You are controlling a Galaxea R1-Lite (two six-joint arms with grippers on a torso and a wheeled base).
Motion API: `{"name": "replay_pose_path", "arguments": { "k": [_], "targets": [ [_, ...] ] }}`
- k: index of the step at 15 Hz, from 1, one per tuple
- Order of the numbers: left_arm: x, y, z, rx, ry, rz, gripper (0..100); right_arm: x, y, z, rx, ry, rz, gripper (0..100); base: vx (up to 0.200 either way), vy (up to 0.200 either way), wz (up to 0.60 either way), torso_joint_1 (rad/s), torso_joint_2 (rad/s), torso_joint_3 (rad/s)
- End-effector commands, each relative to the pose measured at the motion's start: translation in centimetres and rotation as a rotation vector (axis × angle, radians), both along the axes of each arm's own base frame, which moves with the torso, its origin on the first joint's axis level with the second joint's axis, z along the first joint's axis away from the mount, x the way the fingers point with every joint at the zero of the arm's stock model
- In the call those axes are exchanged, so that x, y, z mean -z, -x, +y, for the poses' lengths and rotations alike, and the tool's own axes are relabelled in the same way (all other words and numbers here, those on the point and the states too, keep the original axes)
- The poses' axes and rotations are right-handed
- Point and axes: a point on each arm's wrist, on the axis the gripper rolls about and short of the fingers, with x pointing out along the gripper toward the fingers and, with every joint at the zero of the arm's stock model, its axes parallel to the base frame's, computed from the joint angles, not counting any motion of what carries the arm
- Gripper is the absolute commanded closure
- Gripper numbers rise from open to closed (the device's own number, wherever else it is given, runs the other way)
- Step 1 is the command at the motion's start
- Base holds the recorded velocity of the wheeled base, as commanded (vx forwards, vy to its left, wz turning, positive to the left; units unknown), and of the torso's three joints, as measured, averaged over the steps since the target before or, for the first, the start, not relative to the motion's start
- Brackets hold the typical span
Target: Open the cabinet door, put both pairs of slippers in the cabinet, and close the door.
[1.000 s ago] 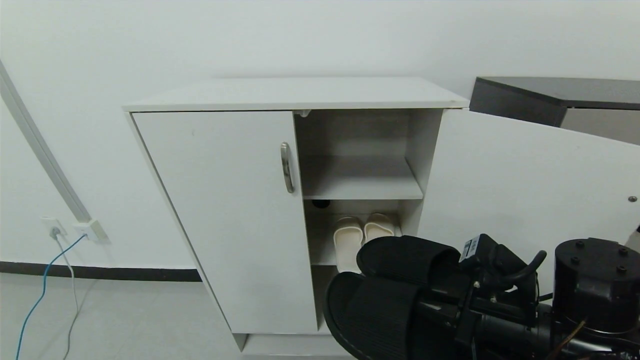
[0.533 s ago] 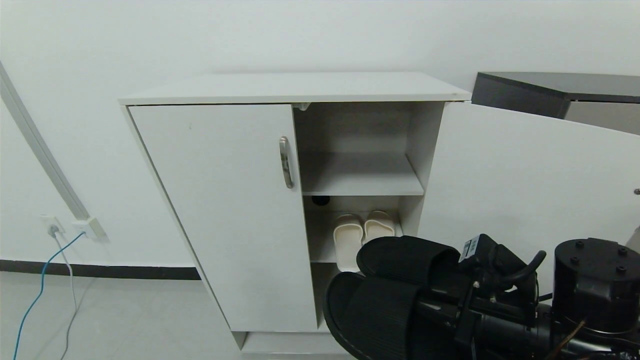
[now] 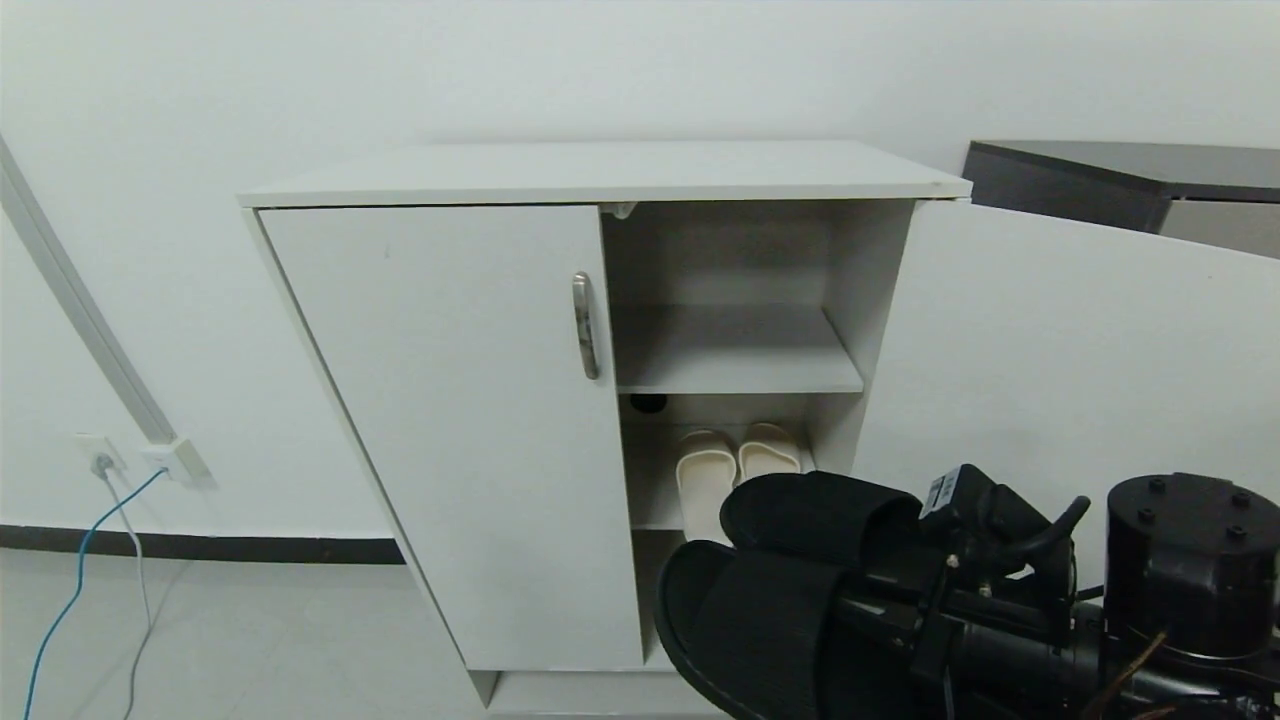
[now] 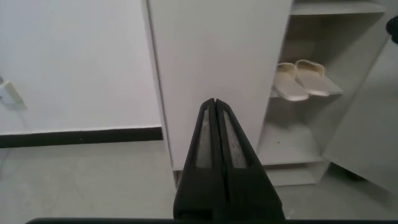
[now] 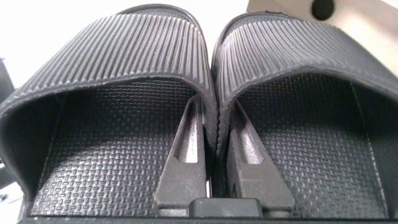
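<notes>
A white cabinet (image 3: 600, 175) stands against the wall with its right door (image 3: 1060, 360) swung open and its left door (image 3: 450, 420) closed. A pair of cream slippers (image 3: 735, 465) (image 4: 306, 78) sits on the middle shelf. My right gripper (image 5: 214, 155) is shut on the inner edges of a pair of black slippers (image 3: 790, 580) (image 5: 149, 118), held side by side in front of the cabinet's open half, low and to the right. My left gripper (image 4: 215, 124) is shut with nothing in it, in front of the closed left door.
The upper shelf (image 3: 735, 350) is bare, and the bottom compartment (image 4: 292, 146) under the cream slippers holds nothing. A dark desk (image 3: 1120, 180) stands right of the cabinet. Wall sockets with cables (image 3: 110, 470) are at the left, over grey floor.
The head view has shifted, so the cabinet sits slightly higher and to the right. The right gripper with the black slippers keeps its place in the picture.
</notes>
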Motion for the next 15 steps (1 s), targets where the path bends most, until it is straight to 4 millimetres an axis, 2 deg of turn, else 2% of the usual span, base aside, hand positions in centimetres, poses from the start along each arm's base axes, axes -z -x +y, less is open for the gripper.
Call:
{"name": "replay_pose_path", "arguments": {
  "k": [1, 4, 6, 9, 10, 13, 15],
  "targets": [
    [0.0, 0.0, 0.0, 0.000, 0.001, 0.000, 100, 0.0, 0.0, 0.0, -0.003, -0.001, 0.000, 100, 0.000, 0.000, 0.00, -0.007, 0.09, 0.090],
    [0.0, 0.0, 0.0, 0.000, 0.001, 0.000, 100, 0.0, -0.2, 0.2, 0.015, -0.001, 0.001, 100, 0.000, 0.000, 0.00, -0.004, 0.02, 0.020],
    [0.0, 0.0, 0.0, 0.000, 0.001, 0.000, 100, -0.2, -1.0, 1.3, 0.121, 0.006, -0.014, 100, 0.000, 0.000, 0.00, 0.000, 0.00, 0.000],
    [0.0, 0.0, 0.0, 0.000, 0.001, 0.000, 100, 0.4, -0.9, 5.0, 0.322, -0.033, 0.036, 100, 0.000, 0.000, 0.00, 0.000, 0.00, 0.000],
    [0.0, 0.0, 0.0, -0.002, 0.001, 0.000, 100, 1.5, -1.2, 6.8, 0.419, -0.010, 0.031, 100, 0.000, 0.000, 0.00, 0.000, 0.00, 0.000],
    [0.0, 0.0, 0.0, 0.000, 0.001, 0.000, 100, 2.2, -3.0, 10.5, 0.575, -0.030, -0.008, 100, 0.000, 0.000, 0.00, 0.000, 0.00, 0.000],
    [0.0, 0.0, 0.0, 0.000, 0.001, 0.000, 100, 2.0, -4.1, 11.8, 0.669, -0.058, -0.019, 100, 0.000, 0.000, 0.00, 0.000, 0.00, 0.000]
  ]
}}
